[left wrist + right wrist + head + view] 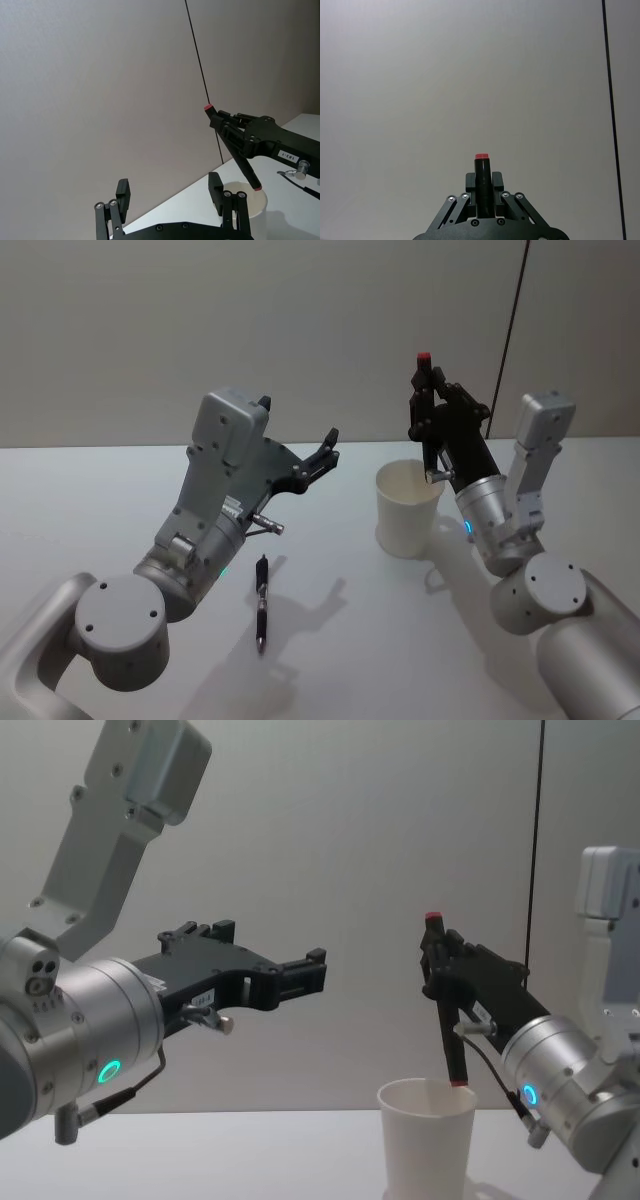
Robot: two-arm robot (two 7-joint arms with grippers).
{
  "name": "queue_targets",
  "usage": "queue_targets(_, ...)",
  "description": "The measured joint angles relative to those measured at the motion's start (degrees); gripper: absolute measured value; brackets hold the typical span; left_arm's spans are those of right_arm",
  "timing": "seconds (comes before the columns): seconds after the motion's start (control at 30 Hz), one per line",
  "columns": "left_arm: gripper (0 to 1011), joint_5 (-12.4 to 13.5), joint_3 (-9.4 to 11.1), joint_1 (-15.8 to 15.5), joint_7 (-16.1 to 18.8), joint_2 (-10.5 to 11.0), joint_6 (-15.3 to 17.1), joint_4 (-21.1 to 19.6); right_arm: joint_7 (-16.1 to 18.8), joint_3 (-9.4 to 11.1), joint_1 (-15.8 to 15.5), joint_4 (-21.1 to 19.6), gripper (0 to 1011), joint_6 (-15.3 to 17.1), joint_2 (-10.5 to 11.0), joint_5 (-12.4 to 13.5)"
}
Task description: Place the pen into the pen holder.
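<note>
Nearly there, we judge: our right gripper (437, 965) clamps the red-capped black pen (450, 1040) upright, its tip just below at the rim of the white paper cup (425, 1145) (left gripper (325, 452) spread, idle alongside); lowering and release remain.

Pen holder (408, 510): plain white. Pen (447, 1010): black barrel, red at both ends. Second pen (261, 600): black. Bench (380, 640): pale grey. Left end effector (169, 186) and right end effector (432, 945): black. Arms (100, 1020): silver-grey, teal indicator rings (108, 1071).

Red-tipped pen (449, 1030) over white pen holder (425, 1140)
</note>
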Motion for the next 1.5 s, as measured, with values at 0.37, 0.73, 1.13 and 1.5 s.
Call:
queue_targets(0.37,1004,0.00,0.00,0.00,0.00,0.00,0.00,0.00,0.44,-0.06,1.62,3.95,180,-2.14,-0.76,0.08)
queue_targets(0.73,1004,0.00,0.00,0.00,0.00,0.00,0.00,0.00,0.98,-0.05,3.67,8.84,180,-4.60,-1.67,0.22)
queue_targets(1.13,1004,0.00,0.00,0.00,0.00,0.00,0.00,0.00,1.57,0.25,5.58,13.12,269,-6.69,-2.41,0.34)
queue_targets(1.5,1004,0.00,0.00,0.00,0.00,0.00,0.00,0.00,1.92,0.65,6.49,15.13,599,-7.60,-2.75,0.33)
